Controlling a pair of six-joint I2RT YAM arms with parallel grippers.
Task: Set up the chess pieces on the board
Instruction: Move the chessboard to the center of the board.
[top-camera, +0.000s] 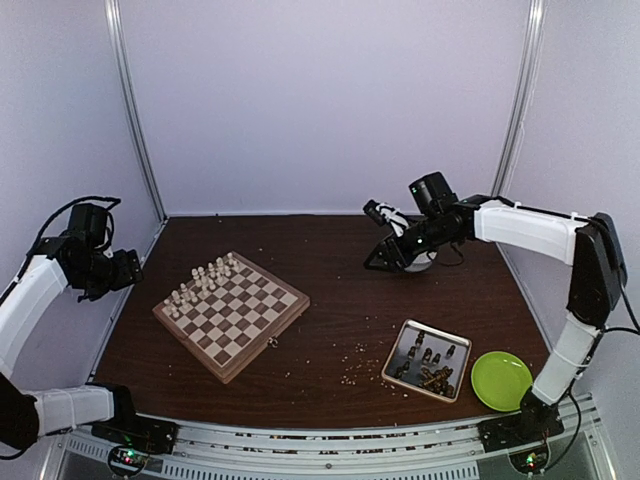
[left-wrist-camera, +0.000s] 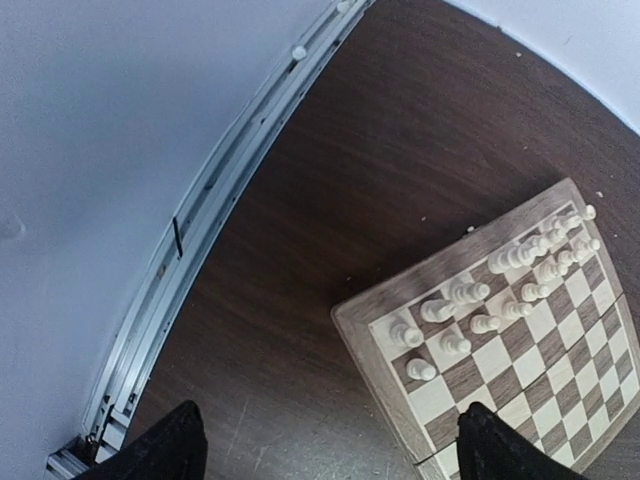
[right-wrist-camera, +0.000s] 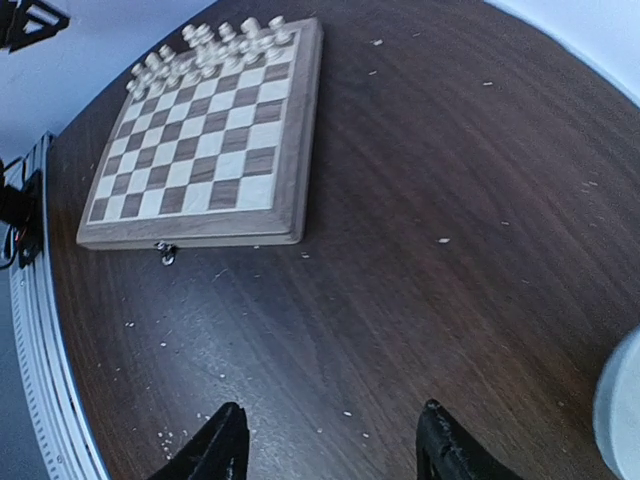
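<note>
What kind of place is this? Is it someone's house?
Probably a robot lab booth, not a house. Plain pale walls on metal poles box in one dark table. A left arm and right arm are bolted at its near edge, with a chessboard on it.

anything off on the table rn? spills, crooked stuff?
Pale crumbs are scattered over the table between the board and the metal tray. The board sits rotated against the table edge. Dark pieces lie jumbled in the tray, none on the board.
</note>
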